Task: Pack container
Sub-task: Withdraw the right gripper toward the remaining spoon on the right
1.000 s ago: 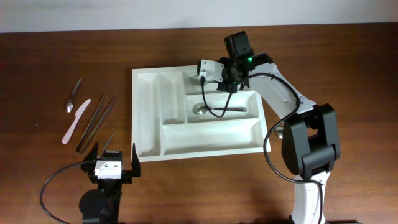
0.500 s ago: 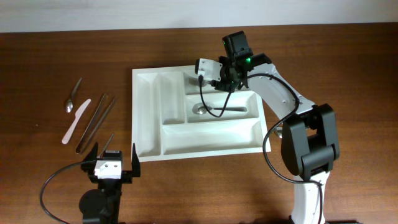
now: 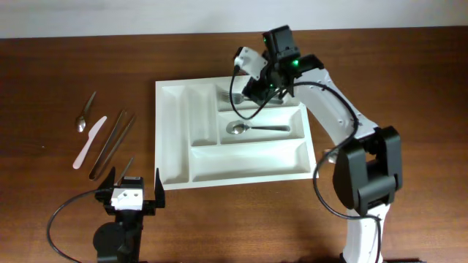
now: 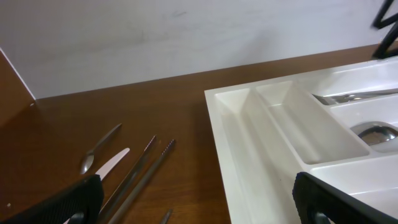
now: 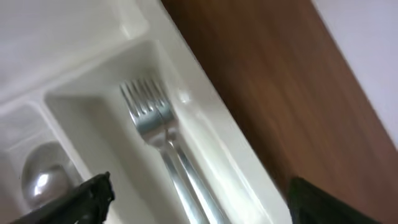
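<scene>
The white container (image 3: pixel 248 161) lies mid-table. Its top long compartment holds two forks (image 3: pixel 231 96) side by side, and a spoon (image 3: pixel 256 128) rests in the middle one. My right gripper (image 3: pixel 252 93) hovers open over the forks (image 5: pixel 155 124), one finger on each side in the right wrist view, gripping nothing. The spoon's bowl (image 5: pixel 40 174) shows at lower left there. My left gripper (image 3: pixel 134 183) stands open near the front edge, left of the container (image 4: pixel 261 137), holding nothing.
Loose cutlery lies on the wood left of the container: a small spoon (image 3: pixel 85 111), a white knife (image 3: pixel 89 142), two dark long sticks (image 3: pixel 113 140) and a thin piece (image 3: pixel 126 168) close to my left gripper. The wall runs along the table's back edge.
My right gripper has gone from shut to open, leaving a fork in the top compartment, and has lifted and swung back a little. The left arm has not moved.
</scene>
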You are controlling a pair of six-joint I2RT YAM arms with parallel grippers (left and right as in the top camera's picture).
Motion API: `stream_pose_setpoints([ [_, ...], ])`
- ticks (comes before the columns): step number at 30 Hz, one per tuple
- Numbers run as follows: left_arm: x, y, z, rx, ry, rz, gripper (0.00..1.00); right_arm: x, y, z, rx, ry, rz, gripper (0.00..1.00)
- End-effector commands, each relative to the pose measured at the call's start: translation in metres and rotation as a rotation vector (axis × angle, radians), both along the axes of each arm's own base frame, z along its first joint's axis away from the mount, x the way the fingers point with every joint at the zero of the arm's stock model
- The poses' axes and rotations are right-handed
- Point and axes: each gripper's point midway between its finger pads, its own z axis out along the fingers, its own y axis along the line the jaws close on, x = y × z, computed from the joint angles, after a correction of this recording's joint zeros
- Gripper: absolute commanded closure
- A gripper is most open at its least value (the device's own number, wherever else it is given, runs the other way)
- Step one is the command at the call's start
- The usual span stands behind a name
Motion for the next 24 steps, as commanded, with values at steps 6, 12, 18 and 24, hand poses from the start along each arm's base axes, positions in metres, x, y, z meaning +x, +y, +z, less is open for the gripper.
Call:
stream_pose_setpoints([
  [6,0.0,-0.002,-0.001,-0.013,-0.003,-0.006,0.01,-0.039,-0.094,0.041,-0.047,0.189,-0.417,0.01],
  [12,0.0,-0.002,-0.001,-0.013,-0.003,-0.006,0.01,-0.085,-0.148,0.013,-0.056,0.463,-0.568,0.01],
  [18,0.0,-0.002,-0.001,-0.013,-0.003,-0.006,0.01,-0.11,-0.175,-0.001,0.009,0.613,-0.636,0.01],
  [24,0.0,-0.002,-0.001,-0.012,-0.004,-0.005,0.01,-0.13,-0.188,-0.035,-0.01,0.701,-0.674,0.01],
])
